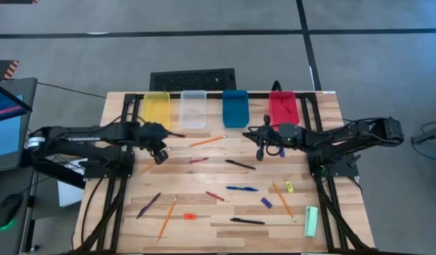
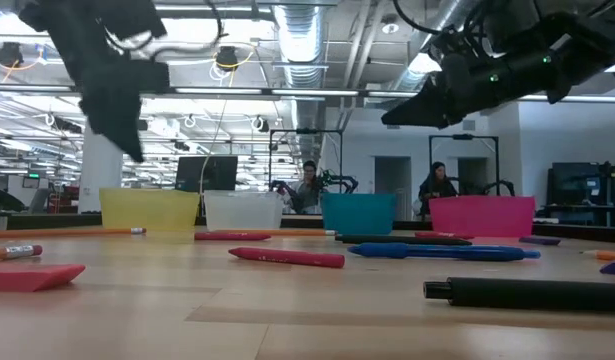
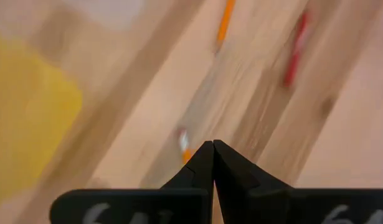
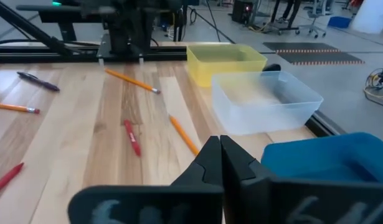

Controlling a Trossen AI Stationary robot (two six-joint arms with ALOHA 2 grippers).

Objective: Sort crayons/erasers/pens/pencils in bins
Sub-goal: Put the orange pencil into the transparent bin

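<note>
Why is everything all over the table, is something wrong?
Nothing looks broken or spilled. The pens, pencils, crayons and erasers just lie scattered on the table, not yet sorted. The four bins stand in a tidy row at the far edge.

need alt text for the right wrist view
The right arm's shut claw hangs over a wooden table beside a yellow plastic bin, a clear plastic bin and a blue plastic bin; orange pencils and red crayons lie scattered.

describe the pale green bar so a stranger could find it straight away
On the wooden table, go to the near right corner, far from the four bins. The pale green bar lies there by the table's edge, bigger and chunkier than the small yellow eraser and thin orange pencil nearby.
</note>
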